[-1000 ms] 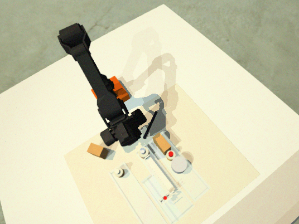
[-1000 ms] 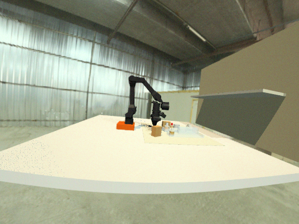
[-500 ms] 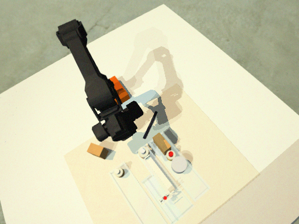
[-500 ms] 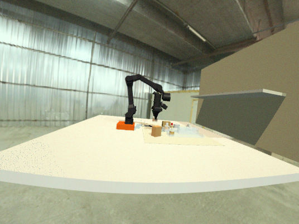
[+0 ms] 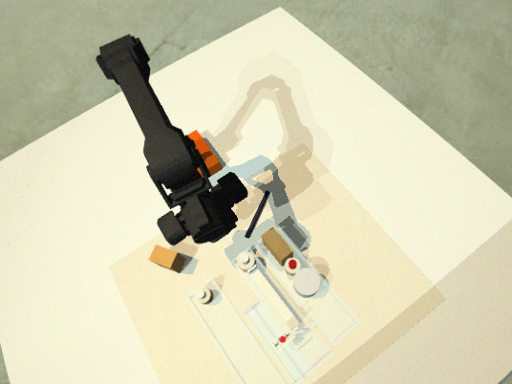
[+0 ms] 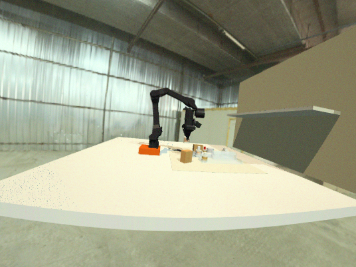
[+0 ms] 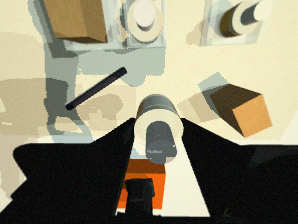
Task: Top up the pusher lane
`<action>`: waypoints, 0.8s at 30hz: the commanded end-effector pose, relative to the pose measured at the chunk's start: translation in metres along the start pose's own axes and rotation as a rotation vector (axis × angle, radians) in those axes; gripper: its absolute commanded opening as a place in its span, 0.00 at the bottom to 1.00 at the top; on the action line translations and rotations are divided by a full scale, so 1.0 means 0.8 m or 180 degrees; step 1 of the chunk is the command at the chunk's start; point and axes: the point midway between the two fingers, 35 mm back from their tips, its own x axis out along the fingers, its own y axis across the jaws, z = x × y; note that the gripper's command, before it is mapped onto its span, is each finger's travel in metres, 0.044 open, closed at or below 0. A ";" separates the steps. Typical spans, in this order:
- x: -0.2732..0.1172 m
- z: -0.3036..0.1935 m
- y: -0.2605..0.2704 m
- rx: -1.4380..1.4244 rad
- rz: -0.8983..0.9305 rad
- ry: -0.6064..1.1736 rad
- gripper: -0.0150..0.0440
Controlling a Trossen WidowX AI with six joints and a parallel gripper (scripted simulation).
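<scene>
My gripper (image 6: 186,137) (image 7: 157,121) is shut on a jar with a pale shoulder and a grey-looking cap (image 6: 186,141) (image 7: 157,131), held upright between the fingertips and raised above the table. In the top view the arm hides it. A white-capped jar (image 5: 245,261) (image 7: 144,19) stands at the front end of the middle clear lane, with a long pale strip (image 5: 277,295) running behind it. The low front stop and the plate are too faint to make out. A darker-bodied jar (image 5: 204,295) (image 7: 233,21) (image 6: 204,157) stands at the front of the neighbouring lane.
The other lane holds a brown box (image 5: 277,245) (image 7: 76,19), a red-capped jar (image 5: 292,265) and a wide round pale-lidded container (image 5: 307,282). A black rod (image 5: 258,214) (image 7: 96,88) lies before the lanes. An orange-brown block (image 5: 166,258) (image 6: 186,156) (image 7: 252,116) stands to one side.
</scene>
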 end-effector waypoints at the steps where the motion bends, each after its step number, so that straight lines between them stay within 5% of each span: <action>1: 0.014 0.022 0.003 -0.0046 -0.0014 -0.0001 0.25; 24: 0.078 0.063 0.015 -0.0139 -0.0011 -0.0009 0.25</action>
